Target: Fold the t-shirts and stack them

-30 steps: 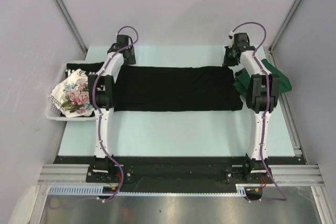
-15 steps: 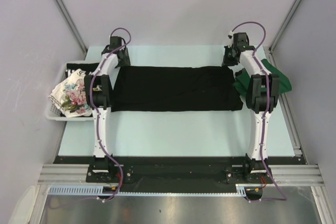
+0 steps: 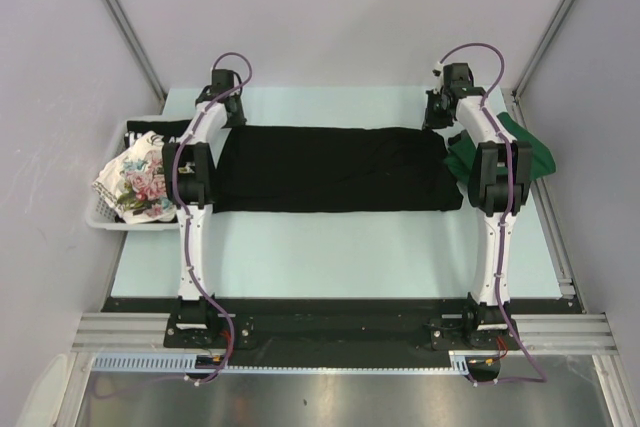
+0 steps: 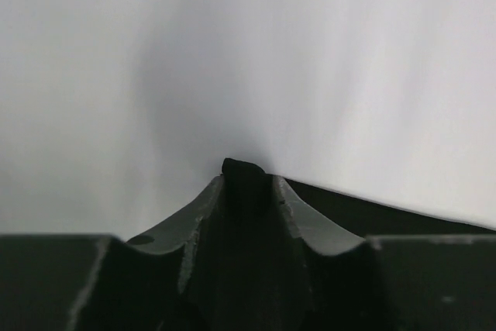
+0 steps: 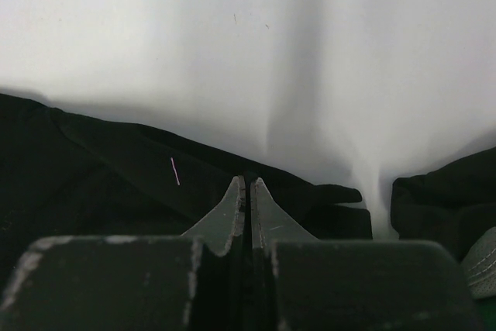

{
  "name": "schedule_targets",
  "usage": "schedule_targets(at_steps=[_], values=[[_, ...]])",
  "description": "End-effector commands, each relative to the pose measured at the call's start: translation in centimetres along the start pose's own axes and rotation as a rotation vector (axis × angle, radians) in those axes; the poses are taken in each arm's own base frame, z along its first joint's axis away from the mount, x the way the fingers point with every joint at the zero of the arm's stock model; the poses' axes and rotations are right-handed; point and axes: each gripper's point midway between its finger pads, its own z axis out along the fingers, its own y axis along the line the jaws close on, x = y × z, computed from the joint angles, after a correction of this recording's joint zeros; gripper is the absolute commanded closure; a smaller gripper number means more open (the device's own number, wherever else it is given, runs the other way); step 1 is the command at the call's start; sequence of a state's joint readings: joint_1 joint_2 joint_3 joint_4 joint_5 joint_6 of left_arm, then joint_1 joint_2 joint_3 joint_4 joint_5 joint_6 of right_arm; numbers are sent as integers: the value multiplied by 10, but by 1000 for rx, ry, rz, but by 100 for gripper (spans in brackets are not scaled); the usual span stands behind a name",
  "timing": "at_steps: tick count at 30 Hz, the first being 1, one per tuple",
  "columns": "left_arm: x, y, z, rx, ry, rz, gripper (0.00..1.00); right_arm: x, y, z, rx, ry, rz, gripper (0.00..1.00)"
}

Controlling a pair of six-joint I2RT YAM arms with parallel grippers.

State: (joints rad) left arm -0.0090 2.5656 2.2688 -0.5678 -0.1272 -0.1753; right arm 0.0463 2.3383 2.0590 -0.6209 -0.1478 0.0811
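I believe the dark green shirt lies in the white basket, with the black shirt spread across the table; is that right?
Not quite: the top external view shows the dark green shirt on the table at the right; the black shirt is spread across it.

Both arms stretch far forward from their bases, and each one leans a little inward after the elbow. The two wrists are at about the same depth, well apart from each other.

The left gripper [image 3: 226, 107] points down. In the left wrist view its two fingers are drawn together on a small fold of the black shirt [image 3: 330, 167], which sticks up between the tips.

The right gripper [image 3: 441, 110] also points down. Its fingers are pressed almost flat together, with only a thin dark line between them. Whether cloth is inside this line, I cannot tell.
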Motion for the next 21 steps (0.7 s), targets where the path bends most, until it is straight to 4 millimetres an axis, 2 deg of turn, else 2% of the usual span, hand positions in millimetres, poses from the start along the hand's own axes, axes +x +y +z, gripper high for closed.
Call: schedule_targets(at_steps=[1,8,13,17,21], values=[[-9,6,-2,-22,-20,-6,70,-34,13,-32,-17,-87,-31,100],[-14,18,-16,-88,-27,-18,100,-37,14,-37,-12,-89,-32,100],[-20,23,-40,-102,-30,-21,100,-46,15,-51,3,-117,-42,100],[-33,19,-72,-67,-50,-35,100,-52,14,-64,22,-138,-44,100],[-35,15,-96,-39,-31,-39,100,-51,16,-78,25,-127,-41,100]])
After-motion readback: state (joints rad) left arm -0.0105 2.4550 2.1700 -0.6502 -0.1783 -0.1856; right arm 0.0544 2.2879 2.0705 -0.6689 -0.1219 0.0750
